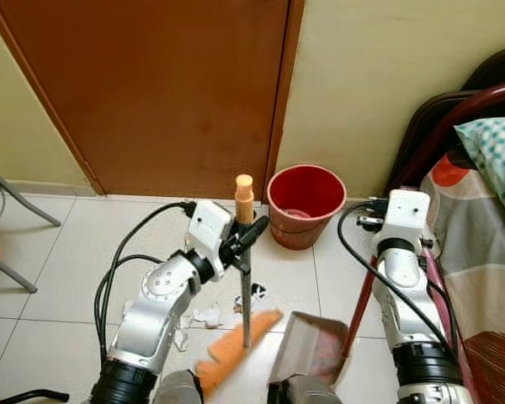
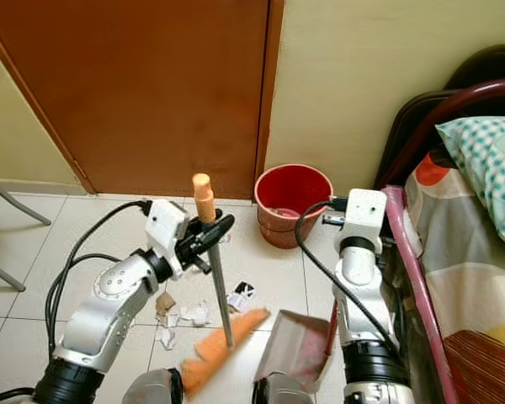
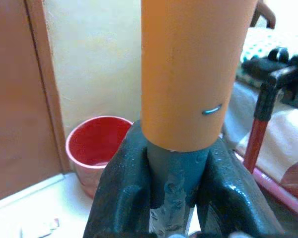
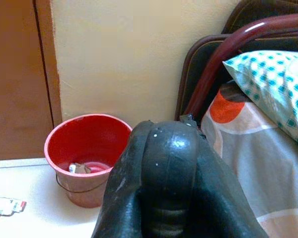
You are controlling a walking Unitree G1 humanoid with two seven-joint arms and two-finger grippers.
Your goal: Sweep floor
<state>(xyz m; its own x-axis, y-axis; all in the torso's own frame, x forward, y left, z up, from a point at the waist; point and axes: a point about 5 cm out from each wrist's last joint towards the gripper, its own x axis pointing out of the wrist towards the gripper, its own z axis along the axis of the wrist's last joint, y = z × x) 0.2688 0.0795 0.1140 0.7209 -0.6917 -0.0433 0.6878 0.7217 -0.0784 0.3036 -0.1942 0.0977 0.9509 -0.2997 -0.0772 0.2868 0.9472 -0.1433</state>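
A broom with an orange cap (image 1: 244,197) on a grey rod stands upright over the tiles, its orange bristles (image 1: 236,345) down by several white paper scraps (image 1: 204,316). My left gripper (image 1: 246,236) is shut on the rod just below the cap, seen close in the left wrist view as the broom handle (image 3: 188,74) between the fingers (image 3: 116,198). To the right of the bristles a dustpan (image 1: 307,345) rests on the floor. Its red handle (image 1: 362,305) rises to my right gripper (image 1: 369,220), which is shut on its black top end (image 4: 166,148).
A red bucket (image 1: 305,202) with a little rubbish inside stands against the wall beside a brown door (image 1: 151,93). A bed (image 1: 480,252) with a checked pillow lies close on the right. Chair legs (image 1: 17,210) show at the far left.
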